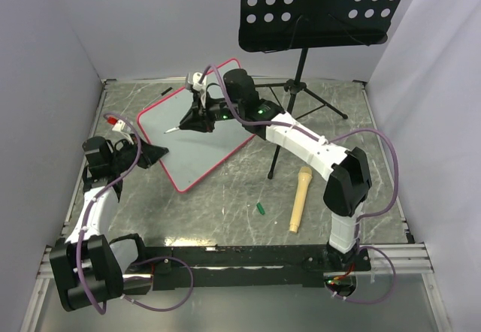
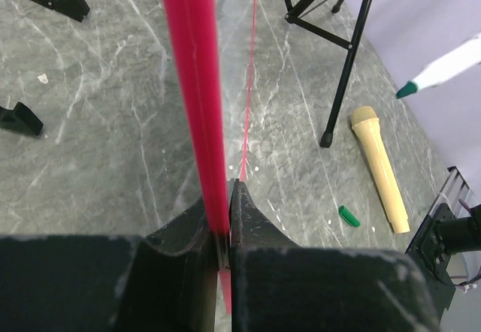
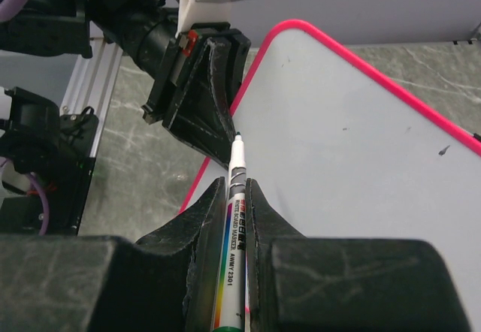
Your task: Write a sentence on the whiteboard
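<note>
The marker (image 3: pixel 235 197) reads "WHITE BOARD MARKER" and roughly "WMY2301".

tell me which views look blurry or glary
Left wrist: the whiteboard edge is a soft pink blur close to the lens, the microphone beyond is sharper. Right wrist: the marker print reads crisply, no glare. Top external: evenly lit, sharp.

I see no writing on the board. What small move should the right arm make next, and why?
Probably lower the marker tip onto the whiteboard to start the first stroke: the right fingers are shut on the marker, the left fingers clamp the board's edge, and no writing shows.
</note>
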